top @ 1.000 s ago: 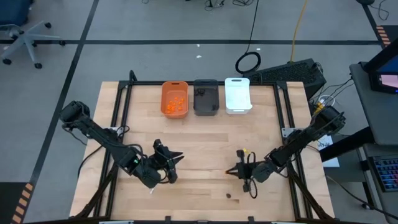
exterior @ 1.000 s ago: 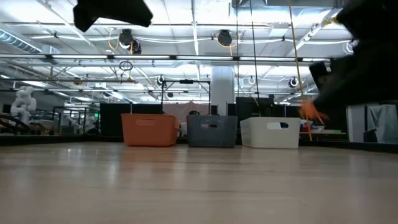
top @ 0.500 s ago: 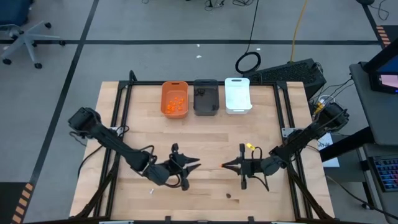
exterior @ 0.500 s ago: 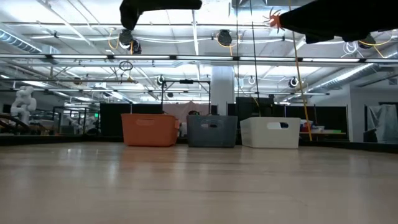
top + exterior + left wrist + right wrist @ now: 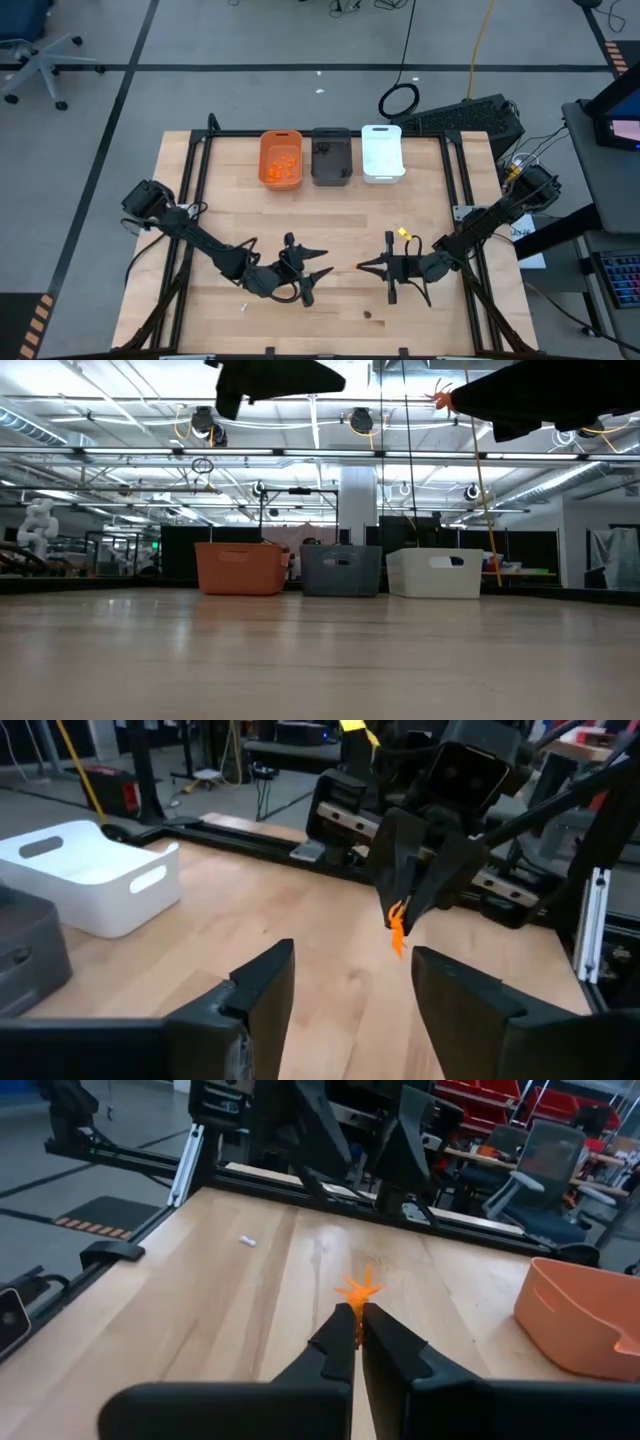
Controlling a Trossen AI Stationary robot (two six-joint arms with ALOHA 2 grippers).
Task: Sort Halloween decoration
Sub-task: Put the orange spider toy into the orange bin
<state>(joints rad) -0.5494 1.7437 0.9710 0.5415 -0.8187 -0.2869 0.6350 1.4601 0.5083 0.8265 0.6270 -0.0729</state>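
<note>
Handing an orange piece across, mid-table near the front edge

The right gripper (image 5: 357, 1320) pinched a tiny spiky orange decoration (image 5: 357, 1291) at its closed tips, raised above the table (image 5: 420, 225). The left gripper (image 5: 350, 985) faced it, jaws spread and empty. Next, probably, came carrying the piece to the orange bin (image 5: 281, 158) at the far edge.

Pale wood-grain table (image 5: 420, 215); orange bin (image 5: 281, 158) holding orange pieces, dark grey bin (image 5: 331, 156), white bin (image 5: 382, 152); black right gripper (image 5: 357, 1330) pinching a bright orange spiky decoration (image 5: 357, 1291); small white stick (image 5: 247, 1240); black left gripper (image 5: 350, 985)
</note>
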